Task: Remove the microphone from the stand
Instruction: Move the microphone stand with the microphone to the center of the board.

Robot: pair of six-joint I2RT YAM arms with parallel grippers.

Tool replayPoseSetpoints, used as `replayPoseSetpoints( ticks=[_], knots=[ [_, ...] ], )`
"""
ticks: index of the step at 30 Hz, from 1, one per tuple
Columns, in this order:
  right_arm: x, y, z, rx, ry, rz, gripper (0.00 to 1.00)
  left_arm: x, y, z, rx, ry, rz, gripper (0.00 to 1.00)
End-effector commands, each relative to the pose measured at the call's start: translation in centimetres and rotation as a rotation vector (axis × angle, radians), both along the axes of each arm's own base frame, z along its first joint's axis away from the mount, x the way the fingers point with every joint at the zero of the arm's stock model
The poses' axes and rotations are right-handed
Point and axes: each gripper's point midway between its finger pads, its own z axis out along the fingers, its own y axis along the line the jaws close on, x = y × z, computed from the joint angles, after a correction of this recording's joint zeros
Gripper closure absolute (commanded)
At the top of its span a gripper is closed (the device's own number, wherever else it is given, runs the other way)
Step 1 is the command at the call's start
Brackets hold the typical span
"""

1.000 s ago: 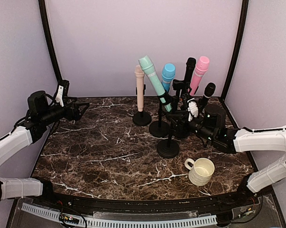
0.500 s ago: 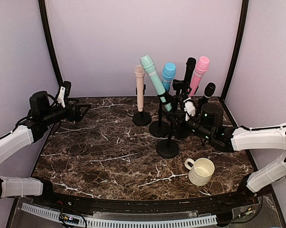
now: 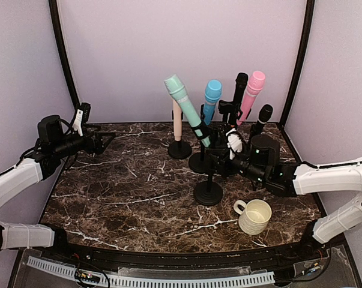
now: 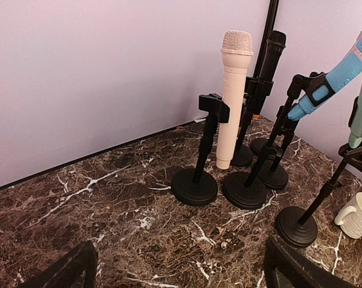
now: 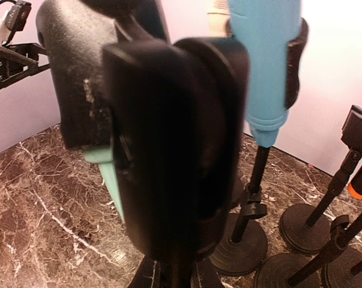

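A mint-green microphone (image 3: 183, 108) leans left in the clip of a black stand (image 3: 208, 192) in the middle of the table. My right gripper (image 3: 219, 157) is shut on that stand's pole just below the clip. In the right wrist view the clip (image 5: 168, 138) fills the frame, and only the microphone's green tail (image 5: 106, 174) shows beside it. My left gripper (image 3: 105, 139) hangs open over the table's far left. Its fingertips (image 4: 69, 271) sit at the bottom corners of the left wrist view, with nothing between them.
Behind the held stand are other microphones on stands: a peach one (image 3: 177, 114), a blue one (image 3: 212, 96), a tall black one (image 3: 239, 87), a pink one (image 3: 252, 91) and a short black one (image 3: 263, 114). A cream mug (image 3: 254, 216) sits near the front right.
My right gripper has closed on the stand and moved left. The stand's base slid left and nearer, and the mint microphone leans further left. The left arm barely moved.
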Motion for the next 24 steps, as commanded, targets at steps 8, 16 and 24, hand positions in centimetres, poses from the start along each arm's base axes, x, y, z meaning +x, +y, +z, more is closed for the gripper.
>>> replayPoseSetpoints(
  ticks=[8, 16, 24],
  knots=[
    [-5.3, 5.6, 7.0, 0.19, -0.134, 0.073, 1.0, -0.8, -0.8, 1.7, -0.033, -0.047, -0.061, 0.01],
    [-6.5, 10.3, 8.6, 0.258, -0.179, 0.137, 1.0, -1.6, -1.2, 2.6, -0.052, -0.076, -0.093, 0.01],
    [-6.3, 13.6, 7.6, 0.242, -0.18, 0.186, 1.0, -2.4, -1.4, 3.3, -0.065, -0.105, -0.113, 0.01]
  ],
)
